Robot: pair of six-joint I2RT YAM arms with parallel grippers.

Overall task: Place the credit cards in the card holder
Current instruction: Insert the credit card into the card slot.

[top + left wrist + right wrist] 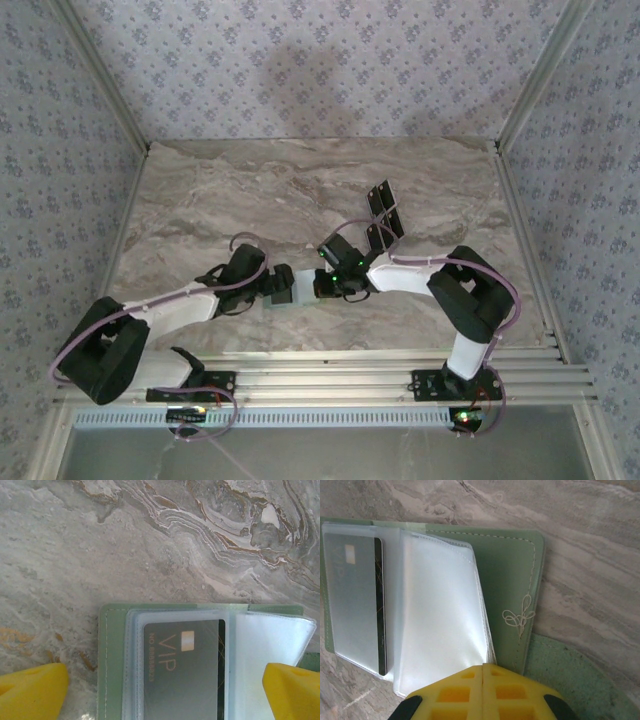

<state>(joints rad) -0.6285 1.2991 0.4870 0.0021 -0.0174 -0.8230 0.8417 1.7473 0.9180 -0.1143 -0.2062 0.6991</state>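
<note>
The card holder (pixel 112 655) lies open on the marble, sage green with clear plastic sleeves. A dark credit card marked VIP (pixel 182 675) sits inside one sleeve, and its black edge peeks out. My left gripper (pixel 165 690) is open, its yellow fingertips (pixel 35 687) standing either side of the VIP card. In the right wrist view the card holder (pixel 515 570) shows its stitched cover and the sleeved card (pixel 355 595). My right gripper (pixel 484 669) is shut on the lower corner of the lifted empty sleeves (pixel 442 615). Two loose black cards (pixel 383 197) (pixel 382 235) lie beyond the grippers.
Both arms meet at the table's middle front over the card holder (pixel 283 298). A dark green textured patch (pixel 565 670) lies under the holder's right edge. The marble table (pixel 200 190) is bounded by patterned walls on three sides and a ribbed metal rail (pixel 350 375) in front.
</note>
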